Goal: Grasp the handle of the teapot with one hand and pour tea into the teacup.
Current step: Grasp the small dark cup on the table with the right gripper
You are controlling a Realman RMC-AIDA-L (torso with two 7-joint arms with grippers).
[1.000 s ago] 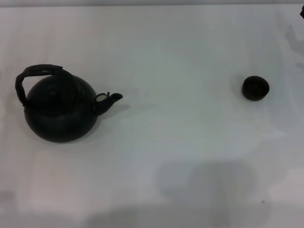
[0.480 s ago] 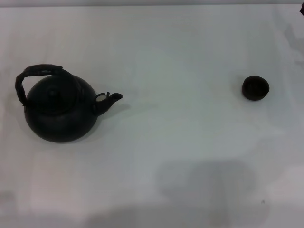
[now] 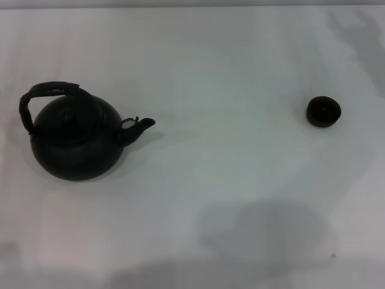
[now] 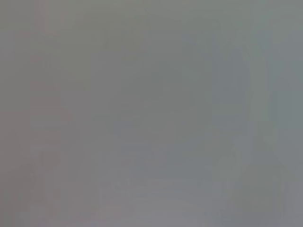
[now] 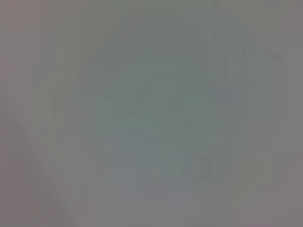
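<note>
In the head view a large round black teapot (image 3: 75, 141) stands on the white table (image 3: 228, 66) at the left. Its spout (image 3: 139, 126) points right toward the teacup. Its dark arched handle (image 3: 45, 95) rises over the knobbed lid and leans to the left. The tiny dark teacup (image 3: 323, 111) sits upright far off at the right. No hand or arm shows in the head view. Both wrist views show only a plain grey surface, with no fingers in them.
A wide stretch of bare white tabletop lies between teapot and teacup. A soft grey shadow (image 3: 264, 232) falls on the near middle of the table, and another faint one (image 3: 361, 42) at the far right corner.
A small dark tip that showed at the upper right edge has left the picture. The faint shadow at the far right has shifted. Teapot and teacup have not moved.
</note>
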